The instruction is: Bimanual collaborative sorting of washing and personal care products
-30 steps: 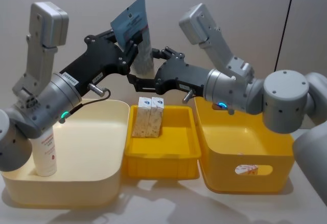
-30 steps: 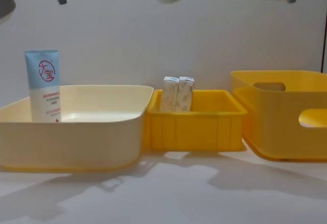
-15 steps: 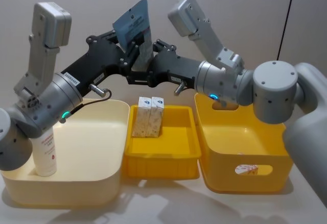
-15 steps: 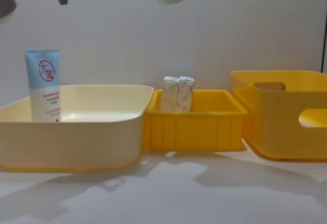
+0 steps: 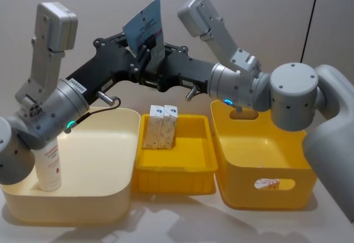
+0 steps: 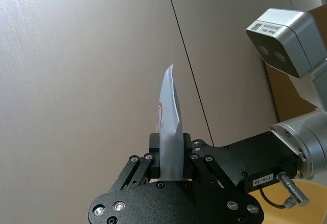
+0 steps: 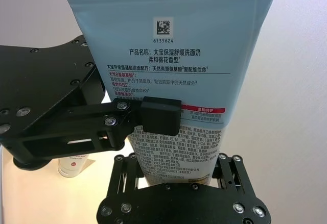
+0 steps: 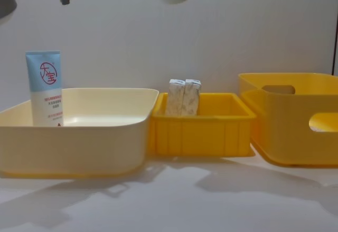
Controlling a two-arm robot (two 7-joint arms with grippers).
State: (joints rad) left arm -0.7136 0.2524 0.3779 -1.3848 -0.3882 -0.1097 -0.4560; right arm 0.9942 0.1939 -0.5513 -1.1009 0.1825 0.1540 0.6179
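Toward the left edge of the counter you have the cream bin (image 5: 105, 198), and one blue-and-white tube with a red logo (image 8: 45, 88) already stands upright in its left part. Above the gap between this bin and the small yellow tray (image 5: 182, 165), the left end effector (image 5: 145, 60) is clamped on a second tube (image 5: 146, 32), held high with its crimped end up. The right end effector (image 5: 156, 71) is at the same tube from the other side; in the right wrist view its fingers (image 7: 161, 116) stand on either side of it, still open but closing. So the step is a handover in the air. Once both hold it, one side must release before the other pulls away. Two cream cartons (image 5: 160, 125) stand in the tray; a small pack (image 5: 266, 184) lies in the deep yellow bin (image 5: 243, 193) at the right.
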